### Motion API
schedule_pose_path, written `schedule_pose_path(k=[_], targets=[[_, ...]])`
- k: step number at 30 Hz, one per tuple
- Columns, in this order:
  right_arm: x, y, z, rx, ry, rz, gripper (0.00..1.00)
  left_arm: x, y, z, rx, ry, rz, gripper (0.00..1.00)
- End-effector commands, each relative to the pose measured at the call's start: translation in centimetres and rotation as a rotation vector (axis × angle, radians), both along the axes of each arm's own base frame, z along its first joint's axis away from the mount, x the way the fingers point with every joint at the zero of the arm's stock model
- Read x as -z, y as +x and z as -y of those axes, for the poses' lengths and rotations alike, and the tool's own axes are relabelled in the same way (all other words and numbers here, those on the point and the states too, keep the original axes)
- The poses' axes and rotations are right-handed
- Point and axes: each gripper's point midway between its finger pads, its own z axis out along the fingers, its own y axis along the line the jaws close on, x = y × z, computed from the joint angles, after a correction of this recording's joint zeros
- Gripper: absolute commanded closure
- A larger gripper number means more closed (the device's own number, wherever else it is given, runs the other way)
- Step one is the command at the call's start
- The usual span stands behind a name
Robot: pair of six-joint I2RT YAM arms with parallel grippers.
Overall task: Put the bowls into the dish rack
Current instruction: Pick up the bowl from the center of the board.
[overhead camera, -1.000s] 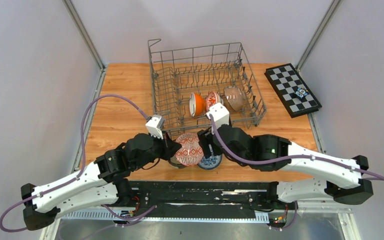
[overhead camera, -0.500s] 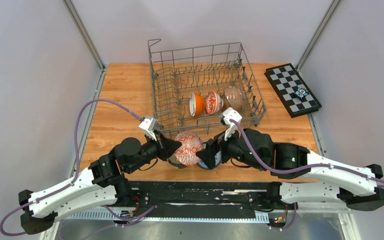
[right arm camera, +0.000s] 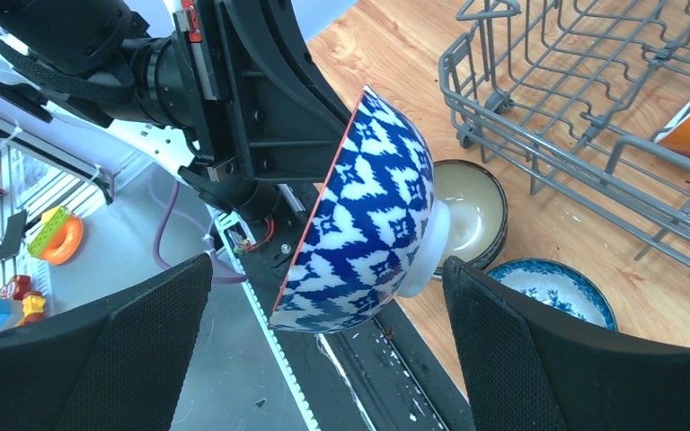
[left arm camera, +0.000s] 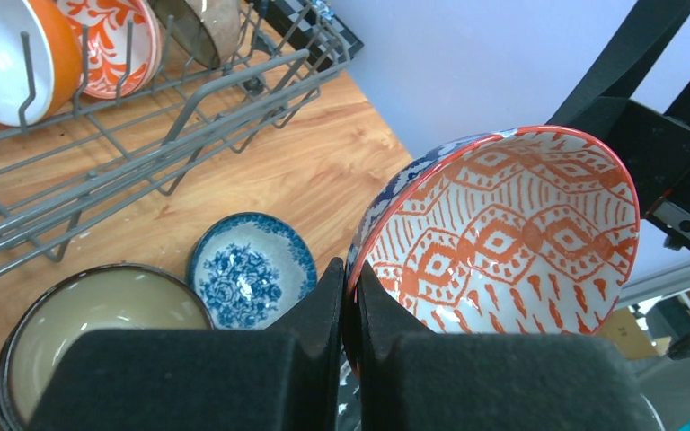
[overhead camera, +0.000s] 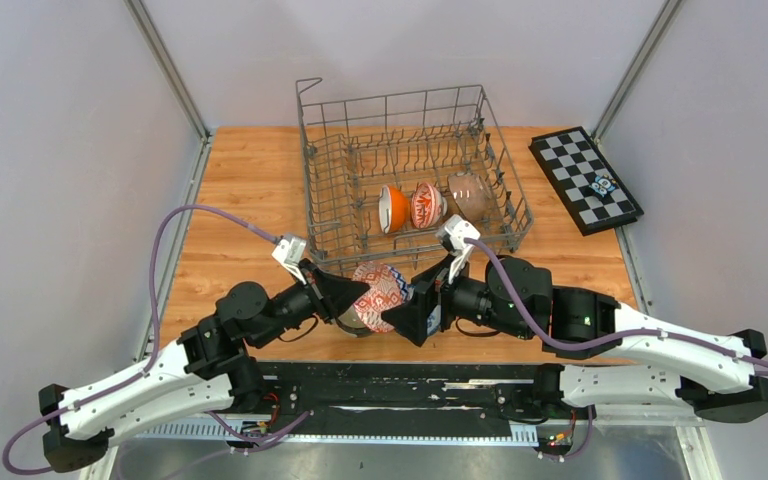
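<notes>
Bowl (left arm camera: 503, 233) in left pincer (left arm camera: 350, 280), right pincer (right arm camera: 328, 269) agape alongside.

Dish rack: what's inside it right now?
In the dish rack, three bowls stand on edge: an orange bowl, a red-white patterned bowl, a brownish bowl. The right arm hides part of its near wall.

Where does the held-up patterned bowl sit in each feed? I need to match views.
Top external: patterned bowl low centre, between both arms.
Left wrist: bowl right of centre, orange-patterned inside showing.
Right wrist: bowl centre, blue-white outside showing.
Shared landmark: dish rack.
</notes>
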Motion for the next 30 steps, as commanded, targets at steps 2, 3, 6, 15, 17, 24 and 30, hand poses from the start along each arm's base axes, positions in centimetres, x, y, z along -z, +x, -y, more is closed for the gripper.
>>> schedule_pose_path(k=[2,3,6,15,17,24,30], targets=[[-0.3,-1.0,-0.7,-0.043,0.044,-0.026,0.0,-3.7,-0.4,0.0,0.021,-0.172,0.049,1.0],[-0.3,-1.1,-0.7,-0.047,0.05,-0.027,0.0,-3.8,-0.5,0.0,0.021,-0.178,0.051,1.0],[-0.2,-1.3,-0.9,-0.059,0.058,-0.035,0.01,-4.1,-0.6,-0.1,0.026,-0.196,0.057,1.0],[-0.8,-1.8,-0.6,-0.079,0.107,-0.045,0.04,-4.3,-0.6,-0.3,0.025,-0.223,0.06,1.0],[-1.0,-1.9,-0.4,-0.08,0.122,-0.046,0.06,-4.2,-0.6,-0.3,0.023,-0.227,0.059,1.0],[-1.7,-2.4,-0.7,-0.108,0.156,-0.054,0.09,-4.5,-0.5,-0.2,0.023,-0.253,0.058,1.0],[-1.6,-2.4,-0.8,-0.107,0.16,-0.057,0.09,-4.8,-0.6,-0.2,0.027,-0.271,0.06,1.0]])
